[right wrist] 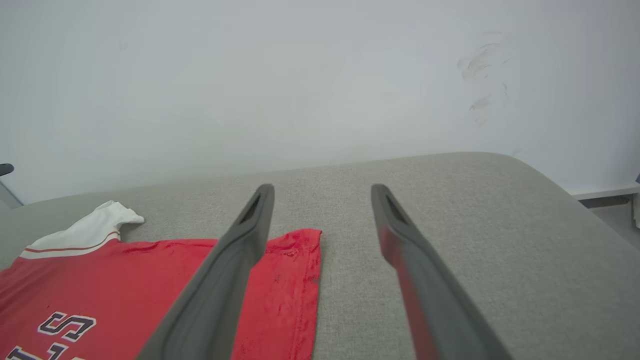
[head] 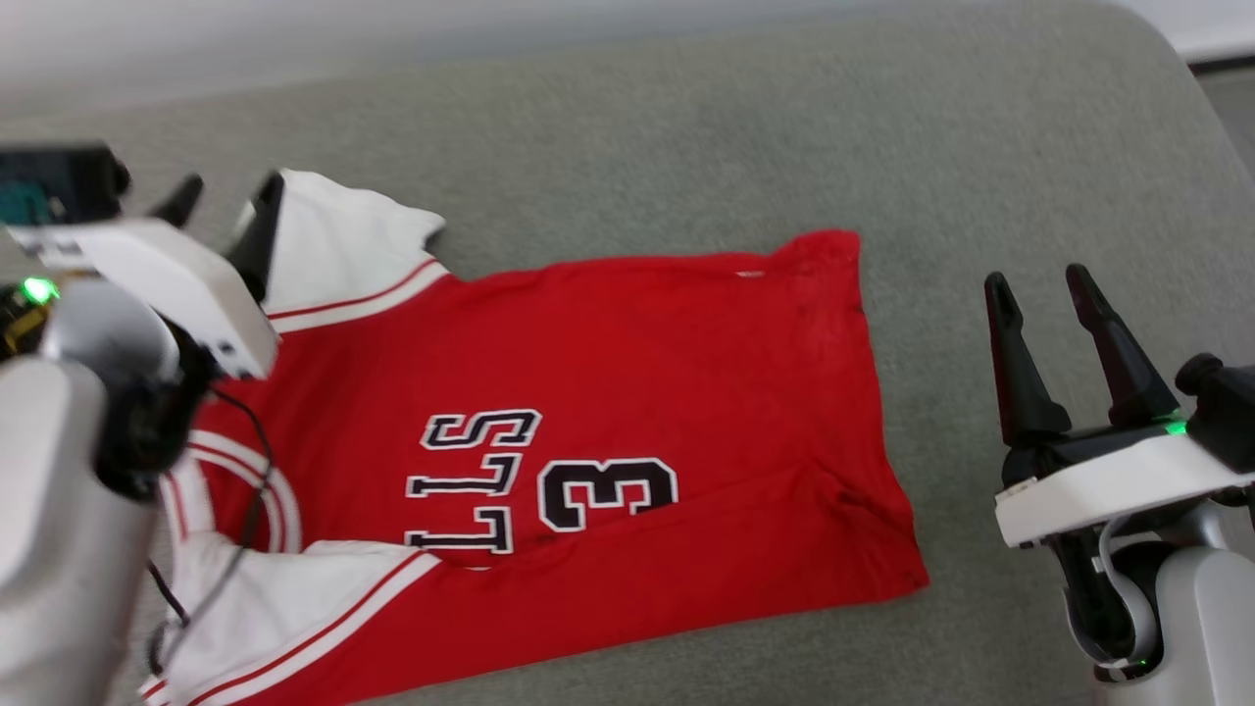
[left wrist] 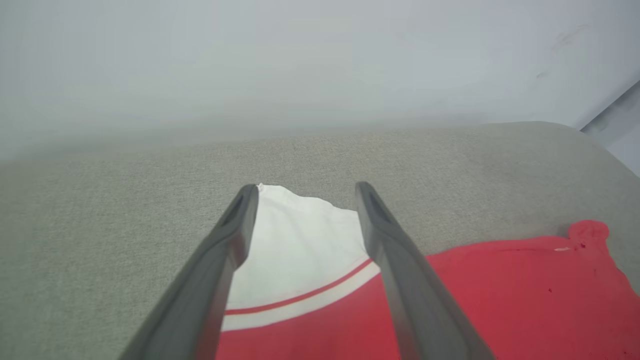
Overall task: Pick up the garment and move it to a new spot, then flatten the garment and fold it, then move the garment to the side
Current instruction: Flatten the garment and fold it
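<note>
Red sports jersey with white short sleeves and black-white lettering [head: 637, 392] is lying front up, its near side folded over part of the chest, on a grey woven padded surface [head: 686, 137]. Its long axis is running left-right across the head view: the striped collar is pointing to the robot's left, the hem to its right. The lettering and the "3" are reading sideways.

Edges and room: a wide bare strip of grey surface is running beyond the jersey's far edge up to a pale wall [right wrist: 300, 75]. More bare surface is lying right of the hem, out to the rounded far-right corner. The near hem corner is sitting near the bottom of the head view with only a thin strip of grey below it.

Left gripper [head: 225, 211] is standing open, holding nothing, its dark fingers straddling the far white sleeve in the left wrist view [left wrist: 306, 192]; whether they are touching cloth, cannot tell. Right gripper [head: 1037, 284] is also spread wide and empty, hovering over bare surface just right of the hem; in its wrist view [right wrist: 322, 190] one finger is overlapping the hem corner.

Hidden: the left arm is covering part of the collar. The near sleeve is getting cut off at the bottom-left frame edge. The surface's near edge is out of frame.
</note>
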### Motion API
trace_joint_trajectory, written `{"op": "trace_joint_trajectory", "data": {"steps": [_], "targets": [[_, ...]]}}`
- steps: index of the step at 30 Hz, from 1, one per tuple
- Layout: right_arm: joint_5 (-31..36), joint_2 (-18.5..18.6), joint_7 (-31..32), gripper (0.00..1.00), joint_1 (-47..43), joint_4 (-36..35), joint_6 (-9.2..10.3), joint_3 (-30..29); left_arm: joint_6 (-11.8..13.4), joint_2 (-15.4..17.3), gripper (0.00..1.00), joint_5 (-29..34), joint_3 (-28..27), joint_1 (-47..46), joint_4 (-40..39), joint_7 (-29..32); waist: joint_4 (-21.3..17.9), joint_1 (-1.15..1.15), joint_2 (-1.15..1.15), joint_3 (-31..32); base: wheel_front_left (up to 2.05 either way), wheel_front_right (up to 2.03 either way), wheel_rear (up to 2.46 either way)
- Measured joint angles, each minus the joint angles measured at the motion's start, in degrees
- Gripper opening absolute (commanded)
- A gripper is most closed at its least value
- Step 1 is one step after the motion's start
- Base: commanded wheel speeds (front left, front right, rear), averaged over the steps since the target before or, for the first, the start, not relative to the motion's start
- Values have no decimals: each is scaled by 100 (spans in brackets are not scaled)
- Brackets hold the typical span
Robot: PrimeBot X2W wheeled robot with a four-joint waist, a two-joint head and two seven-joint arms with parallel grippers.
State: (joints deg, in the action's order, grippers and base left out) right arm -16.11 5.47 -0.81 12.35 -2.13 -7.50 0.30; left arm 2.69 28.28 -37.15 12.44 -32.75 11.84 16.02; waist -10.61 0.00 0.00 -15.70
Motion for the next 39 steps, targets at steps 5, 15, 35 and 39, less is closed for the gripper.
{"op": "trace_joint_trajectory", "data": {"steps": [5,15,35,39], "targets": [[-87,-93,-107,100,118,-65,0,97,-328,408,100,-318,64,-1033,454,1221,-343,0,0,-462,0,0,0],[-314,-210,-389,100,299,-52,0,374,-216,1281,100,-514,93,-2194,1076,3301,-926,0,0,-1366,0,0,0],[-933,-85,-127,100,713,296,0,532,356,1381,0,-840,-148,-1968,1042,3786,-1063,0,0,-1760,0,0,0],[-1348,208,460,100,1078,677,0,531,221,1146,0,-799,-29,-1969,1048,3516,-868,0,0,-1599,0,0,0]]}}
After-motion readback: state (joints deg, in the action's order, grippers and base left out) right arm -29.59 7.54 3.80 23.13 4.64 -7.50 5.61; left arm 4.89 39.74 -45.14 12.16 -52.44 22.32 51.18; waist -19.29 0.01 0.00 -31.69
